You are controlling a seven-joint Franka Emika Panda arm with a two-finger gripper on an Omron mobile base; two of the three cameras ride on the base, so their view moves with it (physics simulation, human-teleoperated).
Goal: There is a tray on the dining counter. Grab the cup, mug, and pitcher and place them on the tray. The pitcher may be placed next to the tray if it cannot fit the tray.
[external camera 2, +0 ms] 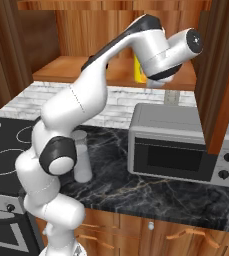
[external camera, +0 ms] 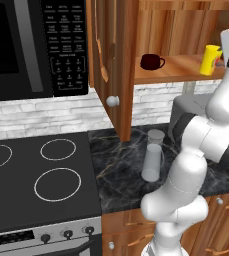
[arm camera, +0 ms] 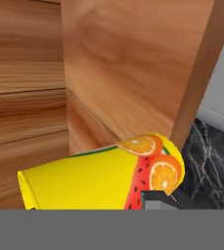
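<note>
The yellow cup (external camera: 210,60) with fruit prints is held in the air at the front edge of the open cabinet shelf (external camera: 178,69). My gripper (external camera: 221,61) reaches in from the right and is shut on it. Up close, the cup (arm camera: 99,178) lies across the bottom of the hand view, with one dark fingertip (arm camera: 155,199) against its side. In the right base view my arm hides most of the cup (external camera 2: 138,70). Further left on the same shelf sits the dark maroon mug (external camera: 152,61). The clear pitcher (external camera: 153,156) (external camera 2: 81,156) stands on the black marble counter below. The tray and the dining counter are out of view.
The open wooden cabinet door (external camera: 111,65) hangs left of the shelf, another door (external camera 2: 218,75) on the right. A grey toaster oven (external camera 2: 178,142) sits on the counter under the shelf. The black stovetop (external camera: 36,175) lies to the left, a microwave (external camera: 31,45) above it.
</note>
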